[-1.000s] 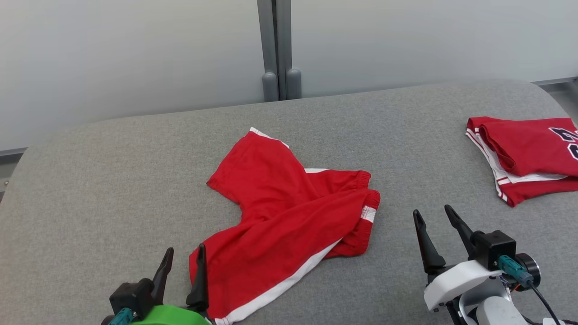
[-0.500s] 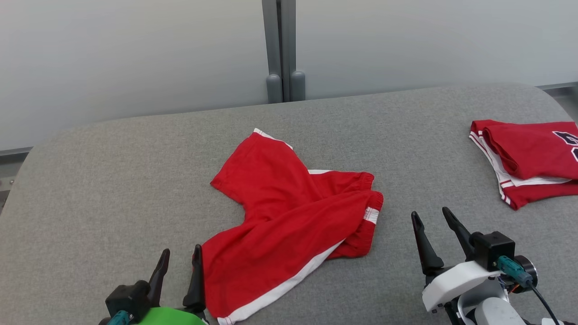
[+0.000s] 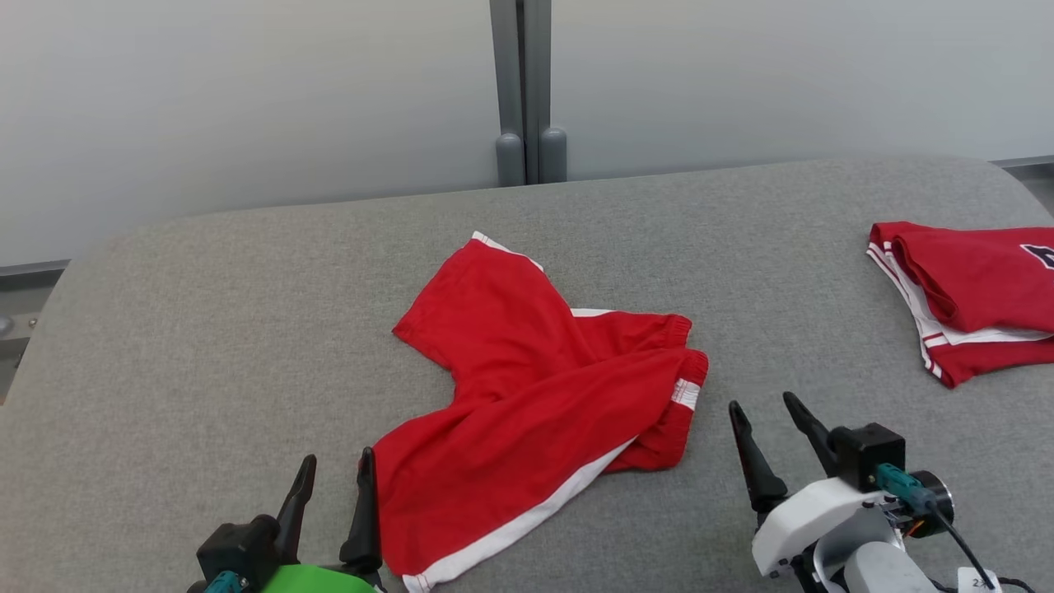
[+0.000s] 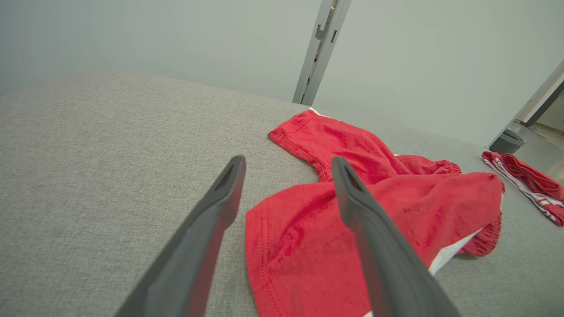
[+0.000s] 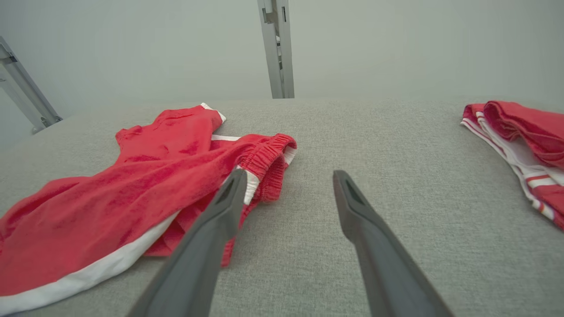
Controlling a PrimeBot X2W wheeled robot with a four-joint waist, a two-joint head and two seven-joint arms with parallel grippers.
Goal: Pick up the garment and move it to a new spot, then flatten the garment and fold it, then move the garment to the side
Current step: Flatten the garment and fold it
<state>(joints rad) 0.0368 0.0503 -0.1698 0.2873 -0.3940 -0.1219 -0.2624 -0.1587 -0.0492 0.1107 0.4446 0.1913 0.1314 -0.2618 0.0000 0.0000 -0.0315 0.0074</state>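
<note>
The garment is a pair of red shorts with white side stripes, lying crumpled in the middle of the grey padded table. Its leg hem reaches the near edge beside my left gripper, which stands open just left of that hem with nothing in it. The left wrist view shows the garment under and beyond the right finger. My right gripper is open and empty, a little right of the elastic waistband. The right wrist view has the garment on the left, its waistband by the left finger.
A folded red garment with white trim and dark lettering lies at the table's right edge, also seen as the folded garment in the right wrist view. A pale wall with a grey upright post stands behind the table.
The whole head picture has shifted, so the camera has moved. Against the garment, the right gripper has drawn somewhat nearer the waistband and lower in view. Both grippers stay open.
</note>
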